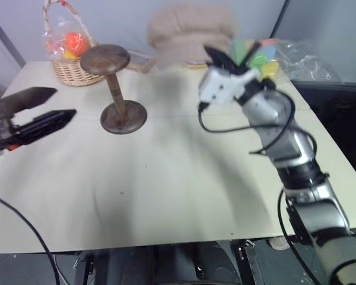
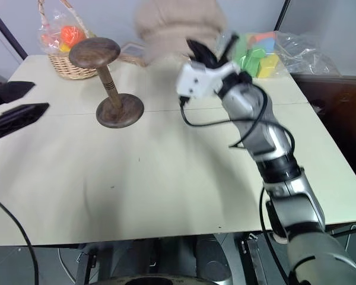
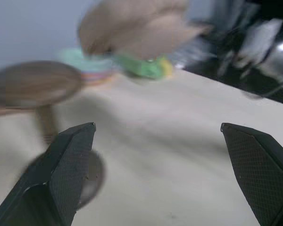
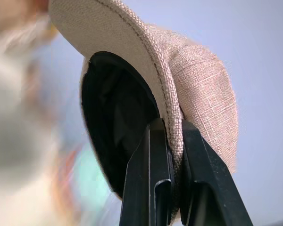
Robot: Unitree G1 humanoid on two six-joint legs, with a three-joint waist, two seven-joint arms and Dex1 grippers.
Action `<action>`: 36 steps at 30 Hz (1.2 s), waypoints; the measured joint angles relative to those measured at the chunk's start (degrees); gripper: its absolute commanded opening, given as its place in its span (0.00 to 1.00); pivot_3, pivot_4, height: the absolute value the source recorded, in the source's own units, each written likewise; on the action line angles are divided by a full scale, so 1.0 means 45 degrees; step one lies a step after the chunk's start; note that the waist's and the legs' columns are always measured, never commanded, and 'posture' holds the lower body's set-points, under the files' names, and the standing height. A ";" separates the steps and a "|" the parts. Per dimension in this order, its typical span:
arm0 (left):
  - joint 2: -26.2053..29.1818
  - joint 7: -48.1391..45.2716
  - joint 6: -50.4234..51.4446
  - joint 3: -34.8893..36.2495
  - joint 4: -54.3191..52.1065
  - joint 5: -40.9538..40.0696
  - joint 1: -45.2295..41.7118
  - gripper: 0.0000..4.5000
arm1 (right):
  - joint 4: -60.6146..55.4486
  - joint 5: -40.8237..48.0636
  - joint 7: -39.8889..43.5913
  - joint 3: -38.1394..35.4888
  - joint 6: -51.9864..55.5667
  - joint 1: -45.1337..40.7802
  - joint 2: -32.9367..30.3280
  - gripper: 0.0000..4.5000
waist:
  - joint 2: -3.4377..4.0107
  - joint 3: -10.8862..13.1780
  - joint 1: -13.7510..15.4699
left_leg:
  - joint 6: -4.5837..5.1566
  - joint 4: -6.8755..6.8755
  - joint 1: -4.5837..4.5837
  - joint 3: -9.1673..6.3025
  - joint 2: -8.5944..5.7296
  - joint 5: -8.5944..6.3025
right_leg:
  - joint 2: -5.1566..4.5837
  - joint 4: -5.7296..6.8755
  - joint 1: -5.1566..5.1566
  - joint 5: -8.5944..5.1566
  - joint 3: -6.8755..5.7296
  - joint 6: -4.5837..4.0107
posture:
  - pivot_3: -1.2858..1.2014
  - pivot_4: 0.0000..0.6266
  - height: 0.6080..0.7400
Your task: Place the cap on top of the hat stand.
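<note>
The beige cap [image 1: 187,32] hangs in the air above the table's far side, held by its edge in my right gripper [image 1: 221,57], which is shut on it; the right wrist view shows the fabric rim [image 4: 175,136] pinched between the two black fingers. The dark wooden hat stand [image 1: 114,89] stands upright on the table to the left of the cap, its rounded top bare. My left gripper [image 1: 47,107] is open at the table's left side, level with the stand, holding nothing; its fingers [image 3: 70,165] are wide apart.
A wicker basket [image 1: 68,56] with orange fruit sits at the back left, just behind the stand. Coloured foam blocks in a clear bag [image 1: 267,56] lie at the back right. The table [image 1: 166,190] ends on the right near a dark surface.
</note>
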 measured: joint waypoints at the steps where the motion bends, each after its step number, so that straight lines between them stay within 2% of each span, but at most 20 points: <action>1: -0.0015 0.0058 0.0069 0.0251 -0.0033 -0.0003 0.0254 1.00 | 0.0574 0.0050 -0.0129 0.0049 -0.0230 -0.0495 0.0295 0.02 | 0.0000 0.0000 -0.0011 | -0.0001 -0.0001 -0.0003 0.0005 -0.0001 0.0001 | -0.0003 0.0000 -0.0007 0.0000 0.0005 0.0000 | 0.52 0.24 1.00; 5: -0.0022 0.0551 0.0163 0.1655 -0.0146 -0.0226 0.0938 1.00 | 0.3479 0.0372 -0.0906 0.0289 -0.1356 -0.2779 0.1750 0.02 | -0.0004 -0.0001 0.0034 | -0.0014 -0.0002 -0.0009 -0.0007 -0.0007 0.0005 | -0.0012 0.0000 -0.0009 0.0000 -0.0002 -0.0003 | 0.52 0.24 1.00; 9: 0.0106 0.1037 0.0254 0.2705 -0.0141 -0.0551 0.1183 1.00 | 0.4680 0.0792 -0.1022 0.0645 -0.2400 -0.3351 0.2923 0.02 | -0.0012 -0.0006 0.0007 | -0.0017 -0.0005 -0.0008 -0.0007 -0.0010 0.0006 | -0.0017 -0.0005 -0.0009 0.0000 -0.0002 -0.0003 | 0.52 0.24 1.00; 13: 0.0321 0.1111 0.0385 0.3586 -0.0110 -0.0567 0.1827 1.00 | 0.5123 0.0836 -0.0707 0.1391 -0.2682 -0.3016 0.3865 0.02 | -0.0014 -0.0007 -0.0011 | -0.0032 -0.0030 -0.0007 -0.0009 -0.0008 0.0014 | -0.0012 -0.0003 -0.0022 0.0000 -0.0001 -0.0004 | 0.52 0.24 1.00; 17: 0.0337 0.1106 0.0378 0.3979 0.0028 -0.0573 0.2098 1.00 | 0.5563 0.0759 -0.0475 0.2106 -0.2678 -0.1653 0.4418 0.02 | -0.0024 -0.0013 0.0020 | -0.0048 -0.0039 -0.0006 -0.0017 -0.0015 0.0024 | -0.0014 -0.0004 -0.0019 0.0000 -0.0005 -0.0006 | 0.52 0.24 1.00; 23: 0.0399 0.1090 0.0332 0.3871 0.0130 -0.0598 0.2102 1.00 | 0.6605 0.0148 -0.0394 0.3143 -0.2758 -0.0386 0.4762 0.02 | -0.0022 -0.0012 -0.0017 | -0.0068 -0.0074 -0.0006 -0.0015 -0.0011 0.0035 | -0.0007 -0.0003 -0.0043 0.0000 -0.0002 -0.0008 | 0.52 0.24 1.00; 30: 0.0716 0.0836 -0.0122 0.2992 0.0767 -0.0547 0.1656 1.00 | 0.7531 0.0064 -0.0789 0.3017 -0.2260 -0.0581 0.5295 0.02 | -0.0021 -0.0012 -0.0017 | -0.0072 -0.0081 0.0000 -0.0016 -0.0009 0.0038 | -0.0004 -0.0003 -0.0044 0.0000 -0.0003 -0.0010 | 0.52 0.24 1.00; 33: 0.0761 0.0436 -0.0449 0.2758 0.1203 -0.0306 0.1637 1.00 | 0.7952 0.0075 -0.0983 0.2951 -0.2172 -0.0897 0.5423 0.23 | -0.0023 -0.0012 -0.0014 | -0.0074 -0.0083 -0.0001 -0.0017 -0.0010 0.0038 | -0.0006 -0.0005 -0.0044 -0.0001 -0.0004 -0.0012 | 0.52 0.24 1.00; 34: 0.0804 0.0182 -0.0603 0.2712 0.1438 -0.0164 0.1684 1.00 | 0.7969 0.0079 -0.1014 0.2939 -0.2173 -0.0909 0.5423 0.36 | -0.0022 -0.0012 -0.0013 | -0.0074 -0.0088 -0.0001 -0.0016 -0.0011 0.0038 | -0.0006 -0.0009 -0.0043 -0.0001 -0.0004 -0.0012 | 0.52 0.24 1.00; 36: 0.0842 -0.0303 -0.0951 0.2589 0.1801 0.0104 0.1854 1.00 | 0.7973 0.0079 -0.1021 0.2939 -0.2173 -0.0891 0.5419 0.55 | -0.0021 -0.0011 -0.0020 | -0.0074 -0.0095 -0.0001 -0.0012 -0.0011 0.0039 | -0.0007 -0.0009 -0.0047 -0.0001 -0.0003 -0.0013 | 0.52 0.24 1.00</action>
